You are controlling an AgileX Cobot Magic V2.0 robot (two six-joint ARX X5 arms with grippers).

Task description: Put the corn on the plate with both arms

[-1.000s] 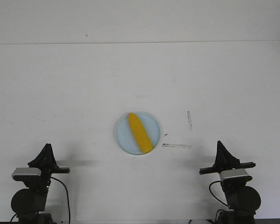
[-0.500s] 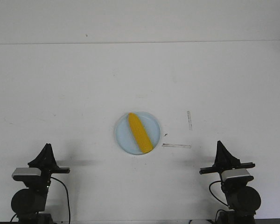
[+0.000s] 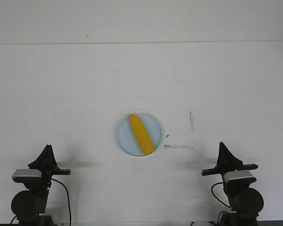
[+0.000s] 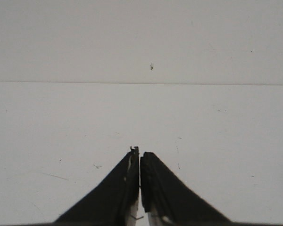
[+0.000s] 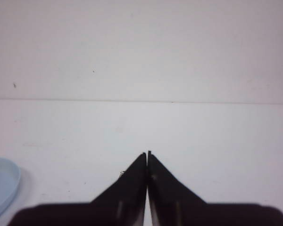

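The corn already lies slantwise on the pale blue plate, so the job looks done, with the left gripper and right gripper both pinched together, empty, well apart from it.

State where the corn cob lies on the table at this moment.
In the front view the corn lies slantwise on the blue plate near the table's middle, between the two parked arms and just left of two faint tape marks.
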